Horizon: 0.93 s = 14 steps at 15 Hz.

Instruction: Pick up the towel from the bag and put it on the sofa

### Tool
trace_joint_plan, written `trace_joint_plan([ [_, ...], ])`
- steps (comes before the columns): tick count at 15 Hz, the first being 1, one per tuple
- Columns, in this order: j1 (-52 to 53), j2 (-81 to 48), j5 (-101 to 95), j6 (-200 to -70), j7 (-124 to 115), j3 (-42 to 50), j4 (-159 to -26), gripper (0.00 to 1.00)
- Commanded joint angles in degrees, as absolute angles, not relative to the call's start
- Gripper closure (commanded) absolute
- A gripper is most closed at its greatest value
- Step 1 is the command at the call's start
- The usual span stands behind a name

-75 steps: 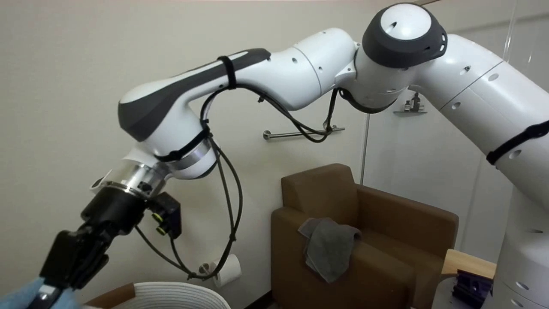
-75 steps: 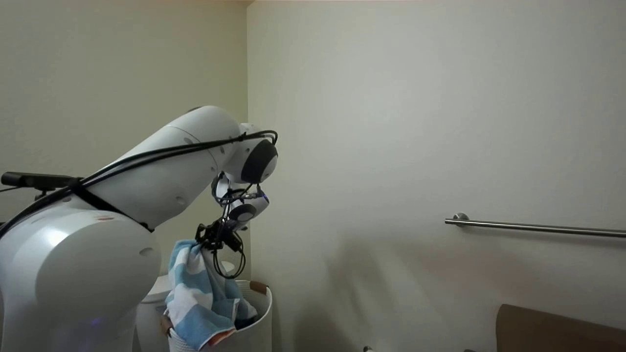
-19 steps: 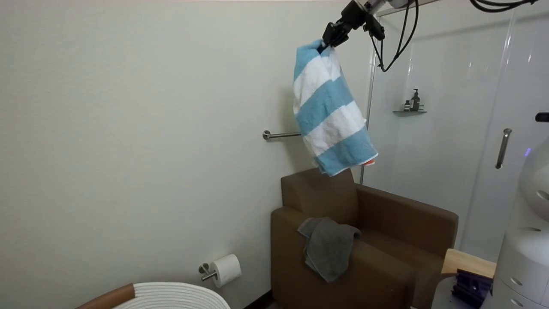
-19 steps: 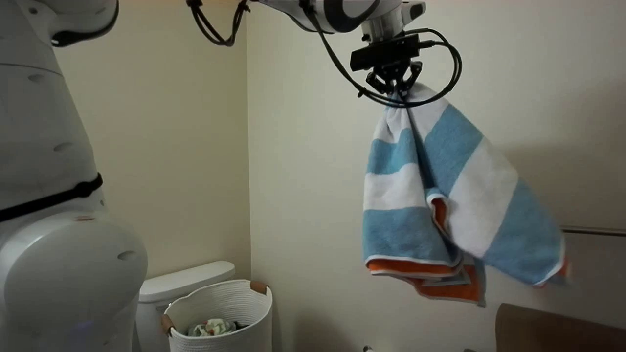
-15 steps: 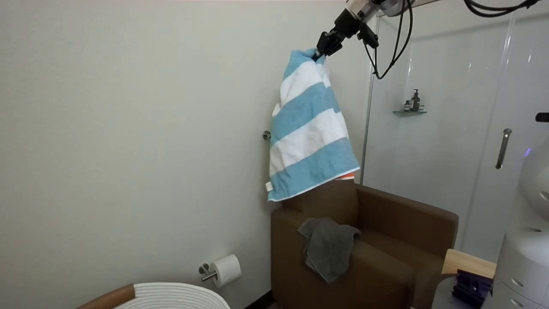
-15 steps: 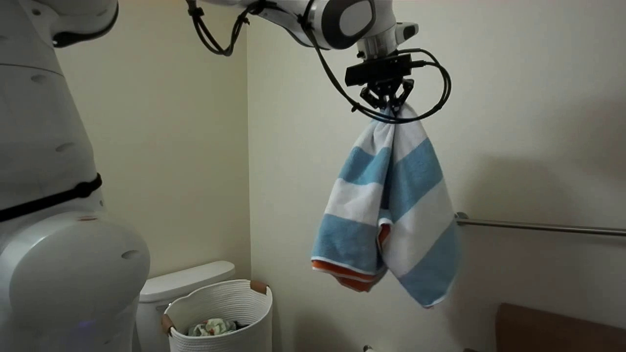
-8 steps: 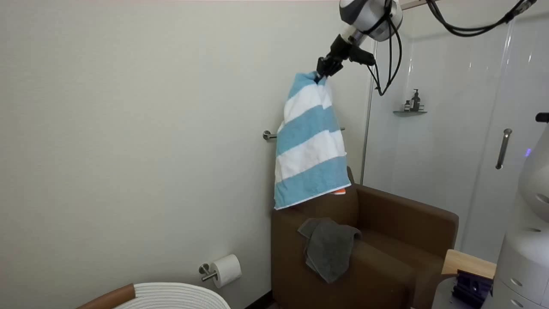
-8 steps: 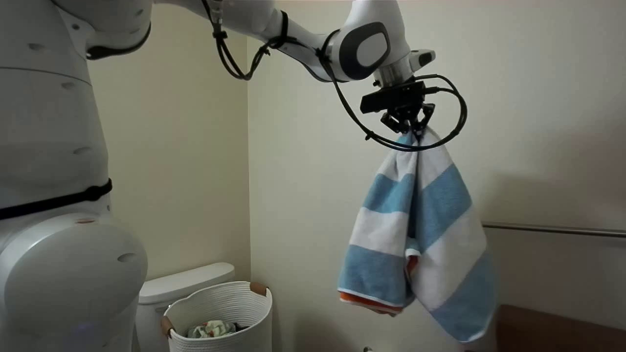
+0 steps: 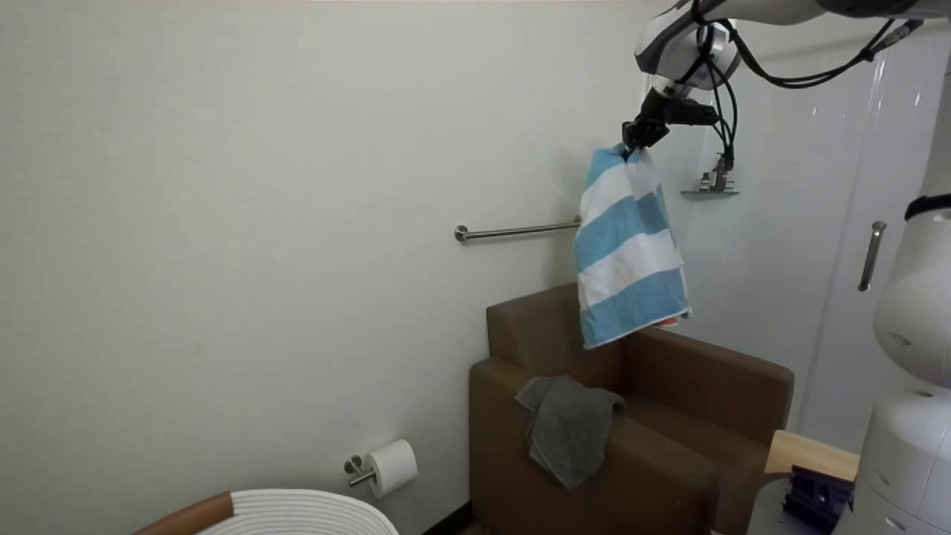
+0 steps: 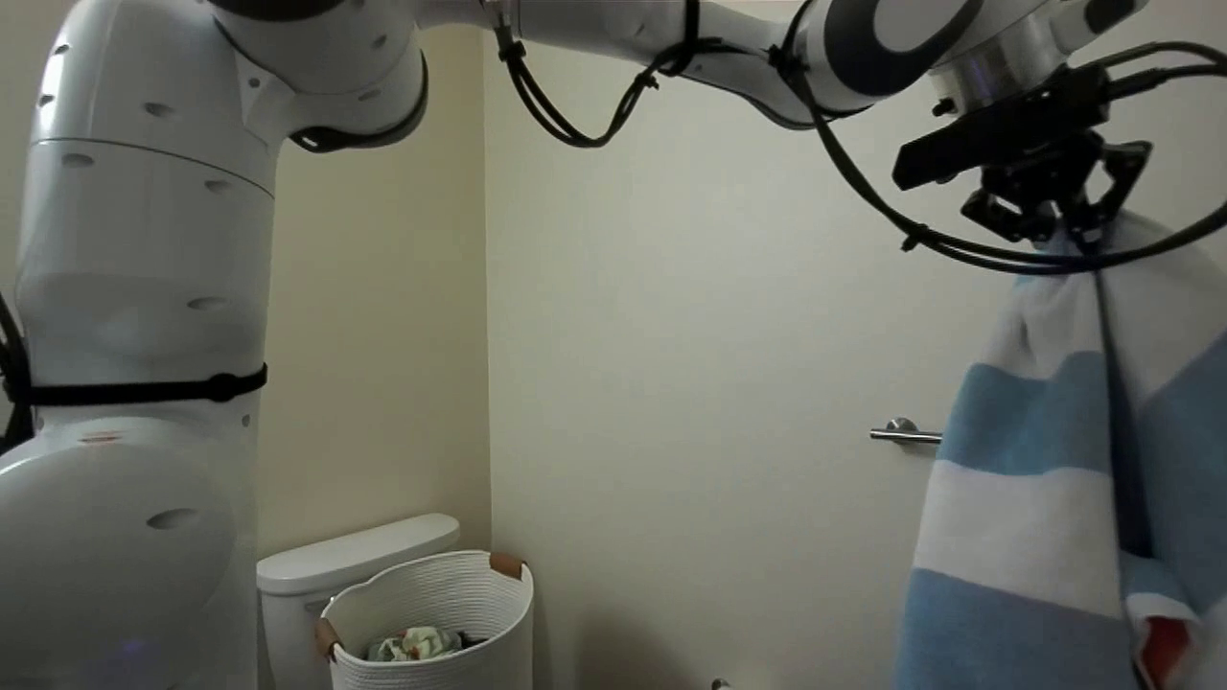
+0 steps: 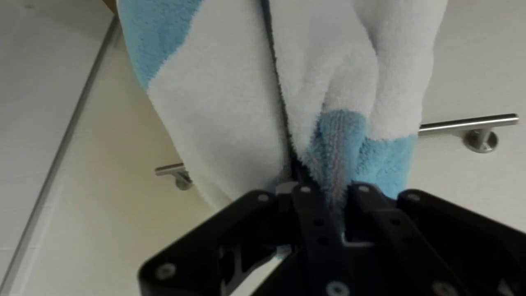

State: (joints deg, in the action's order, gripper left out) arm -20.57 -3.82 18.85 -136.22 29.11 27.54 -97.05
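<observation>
The blue and white striped towel hangs from my gripper, bunched at its top between the shut fingers. In the wrist view, folds of the towel spread out beyond the gripper. Its lower edge overlaps the back and far arm of the brown sofa in an exterior view; I cannot tell whether they touch. In an exterior view the towel fills the right side, with the sofa not visible there. The white bag with brown handles stands well away and holds other cloth.
A grey cloth drapes over the sofa's near arm. Behind the towel a metal bar is fixed to the wall. A paper roll, a glass shelf with bottles and a small table are nearby.
Five seconds ago the gripper was at the bag, the towel partly in it. The towel has since come out and across to the sofa. Over the last half second it moved right in both exterior views.
</observation>
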Motion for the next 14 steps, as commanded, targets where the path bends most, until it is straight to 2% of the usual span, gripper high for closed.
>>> trace_joint_plan([
  [1, -26.64, -12.01, 21.8, -135.91, 29.72, 26.39, -87.44, 0.91],
  [5, -32.23, -19.81, 20.13, -135.99, 26.48, 24.07, -78.96, 0.91],
  [6, -33.23, -21.46, 19.64, -135.25, 25.46, 23.22, -76.74, 0.62],
  [8, -34.87, -23.62, 18.44, -135.18, 23.61, 21.59, -73.33, 0.55],
  [13, -37.54, -24.86, 15.35, -133.08, 20.39, 18.6, -65.66, 0.24],
  [14, -35.67, -24.31, 16.51, -132.83, 21.03, 20.95, -65.58, 0.16],
])
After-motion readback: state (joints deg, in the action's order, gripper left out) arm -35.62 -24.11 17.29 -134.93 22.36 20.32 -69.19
